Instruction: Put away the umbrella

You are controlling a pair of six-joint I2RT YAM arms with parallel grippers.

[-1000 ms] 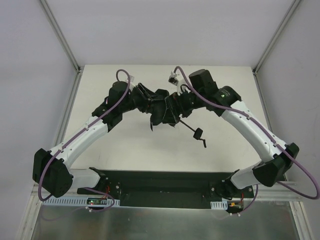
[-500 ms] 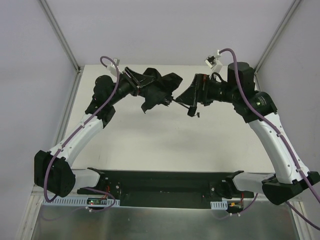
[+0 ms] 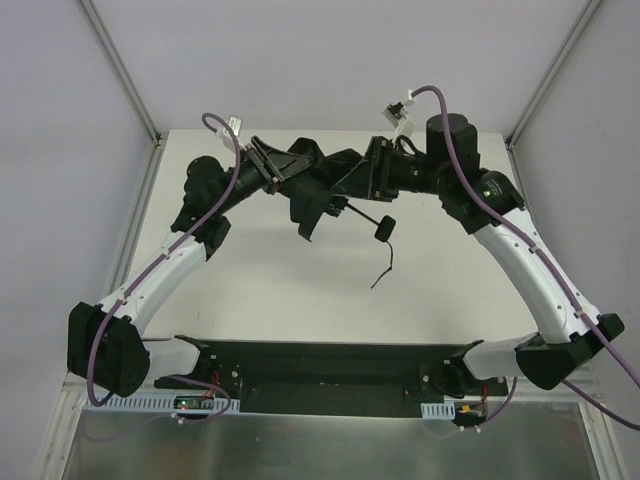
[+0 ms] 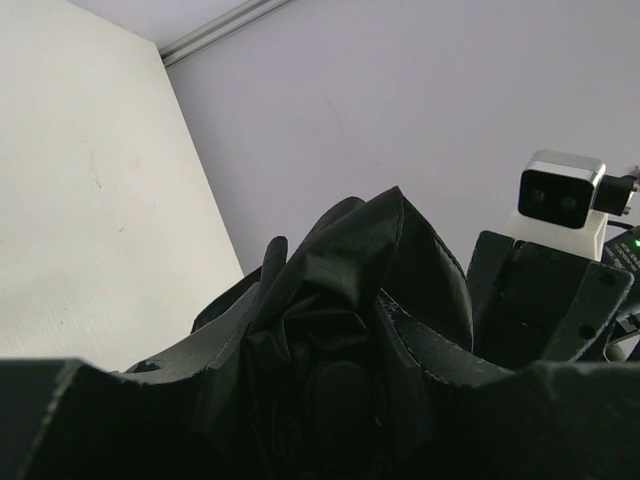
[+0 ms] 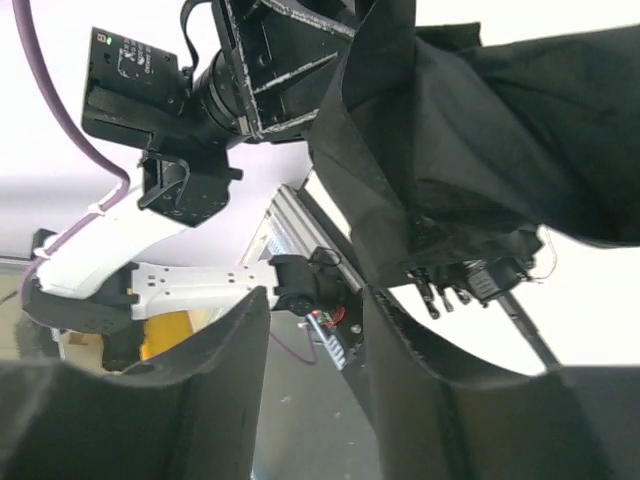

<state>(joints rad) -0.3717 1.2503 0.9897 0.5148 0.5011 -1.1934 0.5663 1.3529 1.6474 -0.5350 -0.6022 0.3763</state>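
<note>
The black umbrella (image 3: pixel 322 182) hangs in the air over the far part of the table, its canopy crumpled. My left gripper (image 3: pixel 276 166) is shut on the canopy's left end; in the left wrist view black fabric (image 4: pixel 370 250) fills the space between the fingers of the left gripper (image 4: pixel 330 290). The thin shaft slants down to the small handle (image 3: pixel 384 227), whose cord dangles free. My right gripper (image 3: pixel 372 172) sits at the canopy's right end. In the right wrist view the right gripper (image 5: pixel 315 300) stands open with an empty gap, the canopy (image 5: pixel 500 130) draped just beside its right finger (image 5: pixel 420 350).
The white table (image 3: pixel 250 270) is bounded by metal frame posts (image 3: pixel 125 75) at the back corners and grey walls. A black base plate (image 3: pixel 330 365) with both arm bases runs along the near edge. The left arm's wrist (image 5: pixel 200 90) looms close in the right wrist view.
The arms rose and the left lifted the canopy back. The right gripper swung right with the handle end, then returned to the canopy; the handle now dangles free. Its jaws narrowed.
</note>
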